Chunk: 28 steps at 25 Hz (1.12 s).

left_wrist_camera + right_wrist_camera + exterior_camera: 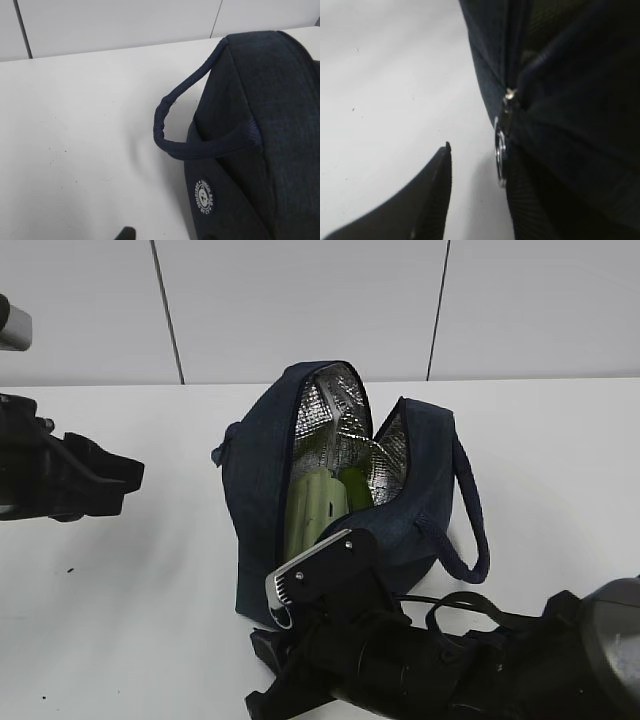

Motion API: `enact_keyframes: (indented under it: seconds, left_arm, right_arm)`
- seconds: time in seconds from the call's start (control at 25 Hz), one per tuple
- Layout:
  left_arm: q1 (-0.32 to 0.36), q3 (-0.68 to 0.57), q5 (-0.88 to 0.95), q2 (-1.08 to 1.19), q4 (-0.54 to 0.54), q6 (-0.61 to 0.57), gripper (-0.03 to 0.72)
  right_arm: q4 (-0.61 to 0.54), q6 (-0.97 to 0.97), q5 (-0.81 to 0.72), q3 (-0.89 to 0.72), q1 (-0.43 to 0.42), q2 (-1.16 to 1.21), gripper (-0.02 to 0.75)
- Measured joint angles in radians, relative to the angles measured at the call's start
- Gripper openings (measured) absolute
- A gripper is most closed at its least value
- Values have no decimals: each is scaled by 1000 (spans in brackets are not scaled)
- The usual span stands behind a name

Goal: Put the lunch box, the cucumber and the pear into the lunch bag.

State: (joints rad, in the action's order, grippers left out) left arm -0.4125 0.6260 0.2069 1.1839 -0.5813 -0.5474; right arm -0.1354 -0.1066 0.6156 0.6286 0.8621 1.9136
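Observation:
The dark navy lunch bag [262, 480] stands open on the white table, its silver foil lining showing. Inside it stand the pale green lunch box [313, 506] and, to its right, the dark green cucumber [356, 486]. The pear is not in view. My right gripper [480, 200] is half open at the bag's near end. Its right finger lies against the fabric beside the metal ring pull [499, 159]; its left finger [432, 200] is over the table. My left gripper [125, 485] is open and empty, left of the bag, near the bag's handle [172, 145].
The right arm [400, 660] with its cable fills the front of the table below the bag. The bag's other handle [470, 530] hangs on the right side. A white panelled wall closes the back.

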Motion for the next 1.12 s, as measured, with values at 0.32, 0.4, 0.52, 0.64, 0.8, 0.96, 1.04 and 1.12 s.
enact_keyframes:
  seconds: [0.32, 0.4, 0.52, 0.64, 0.8, 0.96, 1.04, 1.12]
  left_arm:
    - [0, 0, 0, 0, -1, 0, 256]
    - [0, 0, 0, 0, -1, 0, 256]
    - [0, 0, 1, 0, -1, 0, 256]
    - [0, 0, 1, 0, -1, 0, 256]
    - [0, 0, 1, 0, -1, 0, 256]
    - [0, 0, 2, 0, -2, 0, 256]
    - [0, 0, 2, 0, -2, 0, 256]
    - [0, 0, 2, 0, -2, 0, 256]
  right_arm:
    - [-11, -2, 13, 2, 0, 0, 299]
    - [-26, -2, 15, 2, 0, 0, 294]
    - [-39, -2, 24, 2, 0, 0, 253]
    - [-48, -2, 28, 2, 0, 0, 188]
    - [-61, -2, 48, 2, 0, 0, 145]
    - [-93, -2, 50, 2, 2, 0, 131]
    - [-100, -2, 51, 2, 2, 0, 112]
    - [-103, -2, 51, 2, 2, 0, 82]
